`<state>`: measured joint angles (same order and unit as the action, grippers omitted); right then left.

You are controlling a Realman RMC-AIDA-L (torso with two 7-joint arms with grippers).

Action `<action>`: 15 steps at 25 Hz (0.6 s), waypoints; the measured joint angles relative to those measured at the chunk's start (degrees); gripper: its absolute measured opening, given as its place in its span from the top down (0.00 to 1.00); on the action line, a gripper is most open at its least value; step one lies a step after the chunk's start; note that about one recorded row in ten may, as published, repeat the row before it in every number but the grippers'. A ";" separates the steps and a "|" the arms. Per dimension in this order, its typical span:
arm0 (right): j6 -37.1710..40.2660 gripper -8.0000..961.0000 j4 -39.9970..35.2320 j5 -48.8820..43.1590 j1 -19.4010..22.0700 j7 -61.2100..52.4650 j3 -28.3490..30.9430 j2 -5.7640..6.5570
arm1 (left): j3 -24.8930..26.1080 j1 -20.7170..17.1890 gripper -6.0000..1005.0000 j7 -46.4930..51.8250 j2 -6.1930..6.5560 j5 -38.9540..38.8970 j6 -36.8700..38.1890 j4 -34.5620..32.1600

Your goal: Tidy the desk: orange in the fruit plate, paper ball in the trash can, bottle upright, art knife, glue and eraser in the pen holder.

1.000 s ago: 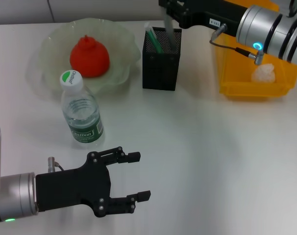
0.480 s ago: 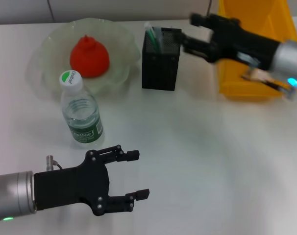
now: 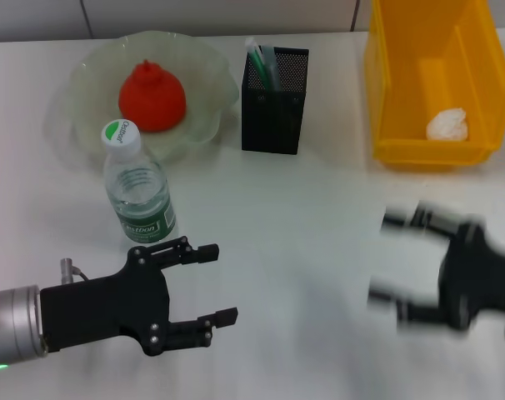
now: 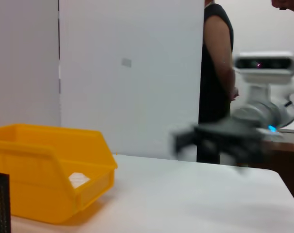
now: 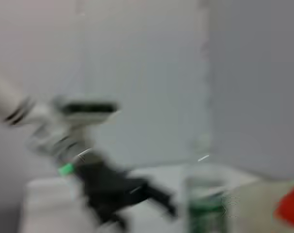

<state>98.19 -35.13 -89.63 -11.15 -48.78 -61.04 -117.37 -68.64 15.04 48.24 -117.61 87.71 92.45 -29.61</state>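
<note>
In the head view the orange [image 3: 152, 96] lies in the pale green fruit plate [image 3: 207, 117] at the back left. The clear bottle [image 3: 139, 187] stands upright in front of the plate. The black mesh pen holder [image 3: 274, 104] holds several items. The white paper ball [image 3: 448, 125] lies in the yellow bin [image 3: 386, 83] at the back right. My left gripper [image 3: 216, 283] is open and empty, low at the front left, just in front of the bottle. My right gripper [image 3: 386, 258] is open, blurred by motion, at the front right.
In the left wrist view the yellow bin [image 4: 45, 170] sits on the white table, with my right arm [image 4: 224, 138] blurred beyond it and a person [image 4: 215, 73] standing behind. The right wrist view shows the bottle [image 5: 205, 204] and my left arm [image 5: 108, 189], blurred.
My right arm has swung from above the pen holder and bin back down to the front right of the table. My left gripper has drifted slightly left.
</note>
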 joint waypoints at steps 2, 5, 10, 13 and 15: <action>0.54 0.13 0.54 -1.94 0.04 0.75 0.02 -0.13 | 0.04 0.00 0.22 0.00 0.06 0.00 0.02 0.00; 0.17 0.13 1.59 -4.93 -0.16 1.09 0.04 -0.72 | 0.07 -0.01 0.22 0.01 0.19 0.00 0.17 0.03; -0.19 0.13 2.19 -4.88 -0.73 1.11 0.05 -0.76 | 0.08 -0.01 0.22 0.01 0.28 0.00 0.19 0.33; -0.19 0.13 2.26 -4.87 -0.89 1.08 0.05 -0.77 | 0.08 -0.05 0.22 0.01 0.28 0.00 0.19 0.42; -0.21 0.13 2.38 -4.85 -1.15 1.07 0.07 -0.85 | 0.09 -0.29 0.22 0.01 0.28 0.00 0.19 0.45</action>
<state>97.98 -32.76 -94.48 -12.31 -47.71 -60.97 -118.21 -68.55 14.75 48.25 -117.33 87.71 92.64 -29.16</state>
